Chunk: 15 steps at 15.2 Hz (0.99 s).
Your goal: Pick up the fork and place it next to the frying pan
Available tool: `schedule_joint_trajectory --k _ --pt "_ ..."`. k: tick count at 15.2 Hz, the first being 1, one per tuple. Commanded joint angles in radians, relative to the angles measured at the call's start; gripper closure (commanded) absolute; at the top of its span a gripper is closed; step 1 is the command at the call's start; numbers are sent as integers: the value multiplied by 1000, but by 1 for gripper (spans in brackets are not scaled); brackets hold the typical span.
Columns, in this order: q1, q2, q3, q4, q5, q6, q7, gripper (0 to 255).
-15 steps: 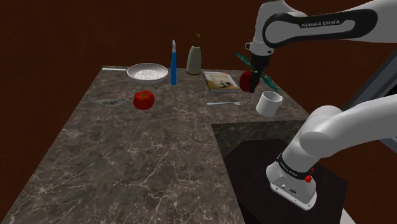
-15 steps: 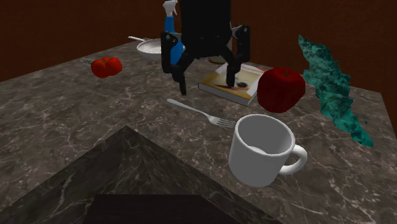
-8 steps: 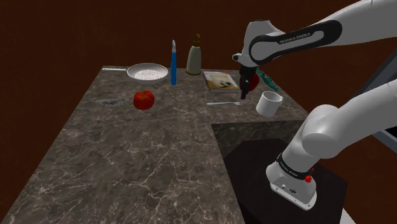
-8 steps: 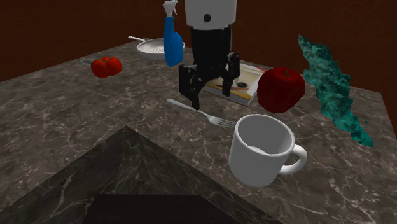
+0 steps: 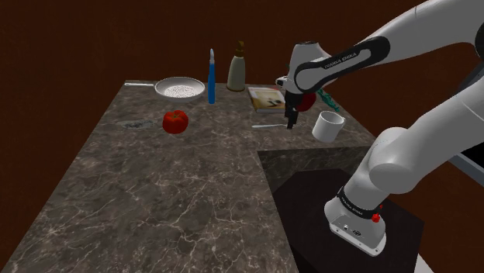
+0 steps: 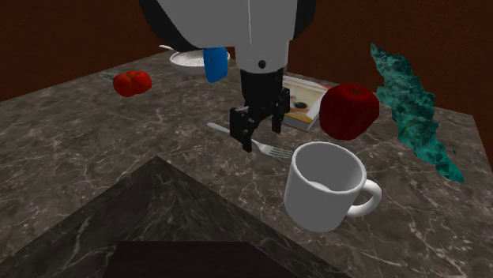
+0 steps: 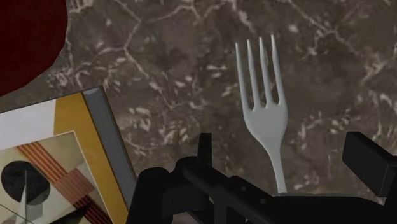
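A pale grey fork [image 6: 274, 149] lies flat on the dark marble counter [image 6: 118, 150], between a book and a white mug. In the wrist view the fork [image 7: 262, 95] runs in between my fingers, tines pointing away from the hand. My gripper [image 6: 261, 129] hangs open just above the fork's neck, one finger on each side, apart from it. In the shoulder view the gripper [image 5: 291, 122] stands over the tine end of the fork [image 5: 271, 125]. The frying pan [image 5: 179, 88] sits at the far end of the counter, its handle pointing to the shoulder view's left.
Close to the fork are a white mug [image 6: 325, 186], a red apple [image 6: 348, 110] and a book [image 7: 60, 159]. A teal crumpled thing [image 6: 411, 107] lies beyond the apple. A tomato [image 5: 175, 121], a blue spray bottle [image 5: 211, 76] and a tan bottle [image 5: 236, 68] stand near the pan.
The gripper has come down from above the book and apple toward the counter, moving to the shoulder view's left, and now straddles the fork. Its fingers stayed open.
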<state>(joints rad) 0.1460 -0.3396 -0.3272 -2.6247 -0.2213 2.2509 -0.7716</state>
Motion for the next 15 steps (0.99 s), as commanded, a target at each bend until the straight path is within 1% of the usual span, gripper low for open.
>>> schedule_joint_trajectory --k 1,9,10,15 --pt "0 24 -7 -12 0 37 -4 0" --pt "0 30 -9 -15 0 46 -5 0" --pt "0 30 -9 -15 0 46 -5 255" --pt "0 31 -9 -16 0 48 -5 255"
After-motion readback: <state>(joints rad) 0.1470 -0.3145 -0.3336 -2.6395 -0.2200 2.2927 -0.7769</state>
